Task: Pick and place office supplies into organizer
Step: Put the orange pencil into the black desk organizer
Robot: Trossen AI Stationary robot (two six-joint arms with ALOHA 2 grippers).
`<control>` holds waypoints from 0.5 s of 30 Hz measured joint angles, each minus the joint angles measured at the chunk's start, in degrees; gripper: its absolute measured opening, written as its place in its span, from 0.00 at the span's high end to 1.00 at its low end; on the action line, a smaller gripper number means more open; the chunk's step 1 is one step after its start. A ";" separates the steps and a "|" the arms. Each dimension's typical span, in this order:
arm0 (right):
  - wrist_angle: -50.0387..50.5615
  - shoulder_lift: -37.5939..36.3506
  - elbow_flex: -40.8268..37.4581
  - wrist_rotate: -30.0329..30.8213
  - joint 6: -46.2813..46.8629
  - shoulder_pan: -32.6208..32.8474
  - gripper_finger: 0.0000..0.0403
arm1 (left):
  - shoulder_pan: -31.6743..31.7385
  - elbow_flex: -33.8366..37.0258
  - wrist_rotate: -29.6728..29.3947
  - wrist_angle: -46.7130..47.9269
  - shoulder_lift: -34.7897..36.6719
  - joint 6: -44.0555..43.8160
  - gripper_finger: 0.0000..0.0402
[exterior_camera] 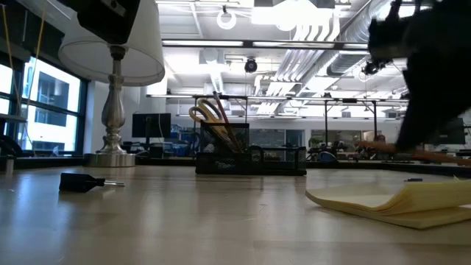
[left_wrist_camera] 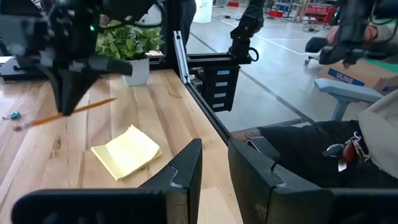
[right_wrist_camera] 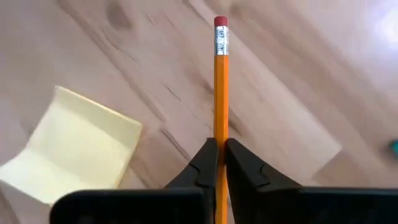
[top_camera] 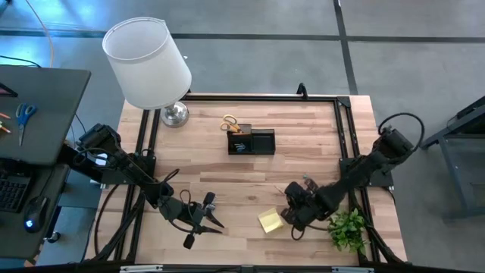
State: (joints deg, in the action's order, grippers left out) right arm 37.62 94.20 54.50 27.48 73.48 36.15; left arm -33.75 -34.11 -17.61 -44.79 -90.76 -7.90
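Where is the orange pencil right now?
The pencil is pinched in the right hand, near the table's front right in the high view, just beside the yellow sticky-note pad and close to the small green plant.

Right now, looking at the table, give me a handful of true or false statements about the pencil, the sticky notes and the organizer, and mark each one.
1. The right gripper is shut on the orange pencil. True.
2. The yellow sticky-note pad sits inside the organizer. False: it lies on the table, near the right gripper.
3. Yellow-handled scissors stand in the organizer. True.
4. The left gripper holds the pad. False: it holds nothing.
5. The lamp stands at the table's far left corner. True.
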 joint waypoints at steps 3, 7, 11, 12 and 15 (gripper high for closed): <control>0.82 -1.64 2.12 3.32 -3.44 -0.65 0.98 | -0.01 0.00 0.00 0.13 0.00 0.02 0.83; 1.44 -3.33 5.41 11.25 -9.64 -0.51 0.99 | 0.01 -0.01 0.00 0.43 0.00 0.06 0.83; 0.89 -3.94 9.18 27.18 -19.55 -0.75 1.00 | 0.01 -0.02 0.00 0.43 0.00 0.13 0.83; 0.64 -3.92 9.65 31.29 -22.14 -1.12 1.00 | 0.01 -0.02 0.00 0.43 0.00 0.13 0.83; -2.36 -3.92 10.29 39.09 -28.89 -3.79 1.00 | -0.01 -0.02 0.00 0.33 0.00 0.14 0.83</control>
State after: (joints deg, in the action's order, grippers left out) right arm 35.26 90.28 64.79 66.57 44.59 32.36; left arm -33.76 -34.13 -17.61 -44.46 -90.76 -7.76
